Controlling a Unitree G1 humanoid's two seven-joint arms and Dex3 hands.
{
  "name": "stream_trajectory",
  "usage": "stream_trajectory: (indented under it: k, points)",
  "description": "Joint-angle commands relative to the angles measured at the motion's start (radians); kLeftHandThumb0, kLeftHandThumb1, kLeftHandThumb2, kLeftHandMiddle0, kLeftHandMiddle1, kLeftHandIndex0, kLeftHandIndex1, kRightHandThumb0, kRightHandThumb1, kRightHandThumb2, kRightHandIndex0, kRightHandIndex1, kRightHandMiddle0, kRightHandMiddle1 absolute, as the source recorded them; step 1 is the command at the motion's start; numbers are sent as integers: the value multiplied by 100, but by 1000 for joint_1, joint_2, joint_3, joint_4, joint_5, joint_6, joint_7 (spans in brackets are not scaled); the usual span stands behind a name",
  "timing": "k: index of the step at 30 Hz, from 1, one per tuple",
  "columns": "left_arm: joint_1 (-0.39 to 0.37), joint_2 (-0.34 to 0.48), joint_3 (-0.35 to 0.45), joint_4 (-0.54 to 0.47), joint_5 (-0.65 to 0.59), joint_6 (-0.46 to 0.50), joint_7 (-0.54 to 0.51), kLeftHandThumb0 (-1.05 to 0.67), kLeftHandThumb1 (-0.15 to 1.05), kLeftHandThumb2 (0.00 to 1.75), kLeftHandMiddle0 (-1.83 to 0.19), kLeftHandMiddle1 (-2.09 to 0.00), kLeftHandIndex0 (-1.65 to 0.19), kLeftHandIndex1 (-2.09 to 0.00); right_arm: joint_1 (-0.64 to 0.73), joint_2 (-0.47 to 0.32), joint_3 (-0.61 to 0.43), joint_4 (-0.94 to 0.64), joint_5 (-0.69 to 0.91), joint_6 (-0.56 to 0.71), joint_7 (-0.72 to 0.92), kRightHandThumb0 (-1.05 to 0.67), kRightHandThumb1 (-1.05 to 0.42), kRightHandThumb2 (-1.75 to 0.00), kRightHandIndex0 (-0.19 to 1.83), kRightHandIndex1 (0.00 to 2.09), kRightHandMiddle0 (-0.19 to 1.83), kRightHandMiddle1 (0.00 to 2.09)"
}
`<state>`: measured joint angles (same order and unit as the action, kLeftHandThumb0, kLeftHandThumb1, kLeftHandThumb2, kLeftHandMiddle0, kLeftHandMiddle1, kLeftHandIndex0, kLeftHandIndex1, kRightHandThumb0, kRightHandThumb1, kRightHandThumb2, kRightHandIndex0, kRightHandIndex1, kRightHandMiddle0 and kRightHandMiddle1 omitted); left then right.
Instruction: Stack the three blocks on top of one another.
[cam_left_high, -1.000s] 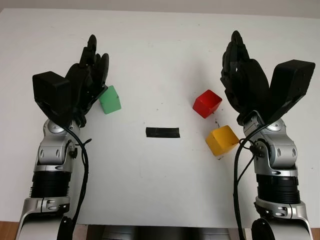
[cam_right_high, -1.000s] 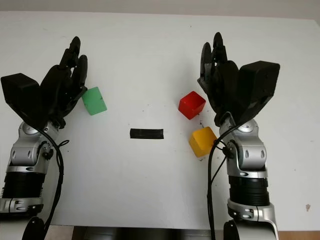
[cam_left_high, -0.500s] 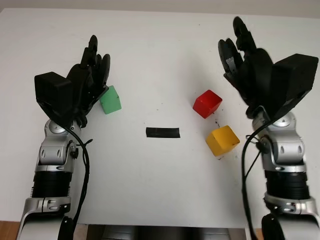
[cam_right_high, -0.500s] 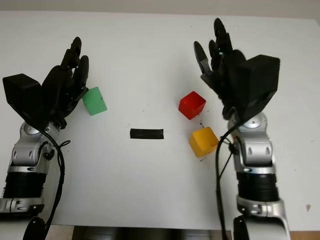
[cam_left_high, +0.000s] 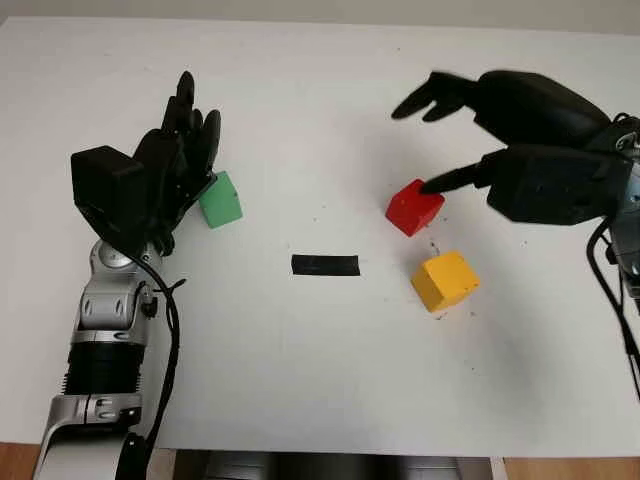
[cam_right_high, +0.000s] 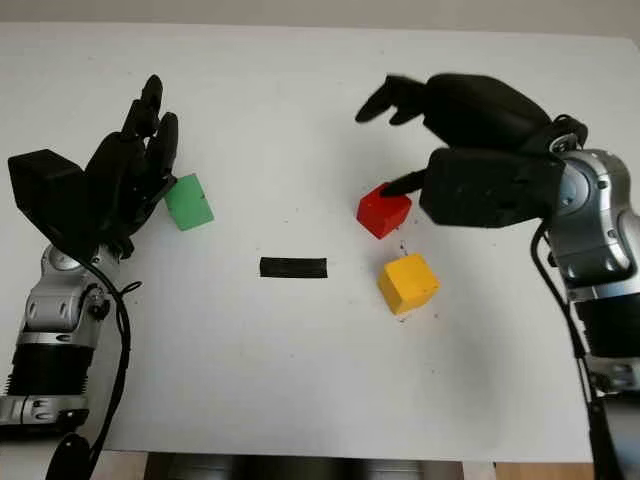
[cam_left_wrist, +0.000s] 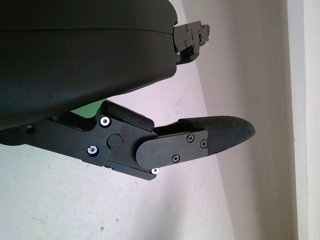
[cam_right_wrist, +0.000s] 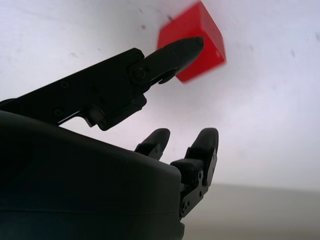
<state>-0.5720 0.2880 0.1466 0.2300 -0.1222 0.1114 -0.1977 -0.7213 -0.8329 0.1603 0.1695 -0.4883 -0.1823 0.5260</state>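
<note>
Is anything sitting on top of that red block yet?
No block is on the red block; the open right hand hovers above it. The yellow block sits apart on the table.

Three small blocks sit apart and unstacked on a white table. The green block (cam_left_high: 219, 200) lies at the left, turned slightly askew. The red block (cam_left_high: 414, 207) lies right of centre, rotated so that a corner points toward the robot. The yellow block (cam_left_high: 444, 280) sits just beside the red one, nearer the robot and slightly to the right, also rotated, with a narrow gap between them.
</note>
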Motion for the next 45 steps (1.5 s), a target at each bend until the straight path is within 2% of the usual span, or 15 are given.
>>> stream_trajectory:
  k: [1, 6, 11, 22, 35, 37, 43, 45]
  points:
    - [-20, -6, -4, 0, 0, -8, 0, -76, 105, 61, 19, -5, 19, -3, -10, -36, 19, 8, -22, -43, 21, -50, -81, -5, 45, 30, 50, 34]
    - [-18, -2, -4, 0, 7, -11, 1, -76, 105, 60, 19, -5, 19, -3, -6, -66, 45, -11, -80, -99, 72, -46, -78, -5, 49, 19, 57, 21]
    - [-16, 3, -3, 2, 9, -15, -1, -78, 105, 61, 18, -6, 19, -3, -9, -81, 64, -2, -133, -169, 77, -50, -77, -5, 49, 14, 57, 14]
    - [-7, 1, -2, -14, 9, -8, 2, -78, 105, 61, 18, -6, 19, -3, 3, -19, 92, 164, -250, -329, -246, -50, -76, -6, 59, 14, 63, 12]
    - [-5, 4, 0, -16, 5, -2, -3, -79, 105, 59, 19, -5, 19, 0, -13, -8, 123, 251, -296, -367, -357, -42, -81, -6, 70, 20, 78, 26]
    - [-6, 6, 0, -13, 6, -3, -5, -79, 105, 60, 19, -4, 19, 0, -17, -12, 128, 262, -314, -382, -378, -41, -81, -6, 71, 21, 79, 37]
    - [-1, 8, -2, -24, 7, 13, -4, -79, 105, 60, 19, -5, 19, -1, -16, -6, 117, 269, -297, -379, -372, -30, -87, -6, 70, 20, 63, 99]
    - [-1, 10, -5, -25, 14, 11, -1, -79, 105, 60, 19, -4, 19, 0, -18, -7, 115, 265, -292, -374, -367, -29, -88, -6, 69, 19, 59, 111]
